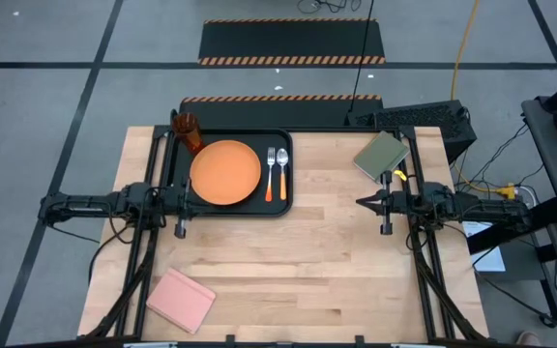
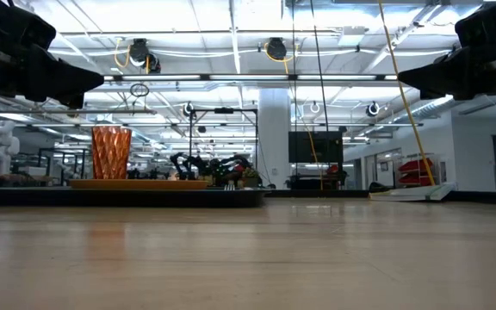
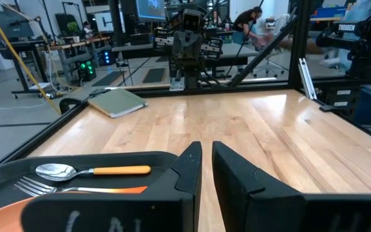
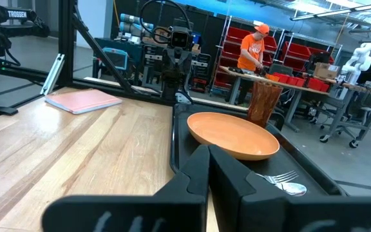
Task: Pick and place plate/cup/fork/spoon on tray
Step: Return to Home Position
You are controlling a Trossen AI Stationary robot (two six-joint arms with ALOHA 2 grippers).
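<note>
Orange plate (image 1: 225, 173), cup (image 1: 190, 132), fork (image 1: 271, 172) & spoon (image 1: 282, 172) all lay on black tray (image 1: 280, 207); cutlery axes ran front-back. Left gripper (image 1: 184, 200) sat nearer tray, fingers nearly closed, empty; right gripper (image 1: 362, 202) likewise, well apart.

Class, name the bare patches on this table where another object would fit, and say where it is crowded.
Free: the wood between the tray and the olive pad, and from the pink pad rightward. Crowded: the tray itself, holding plate, cup, fork and spoon.
</note>
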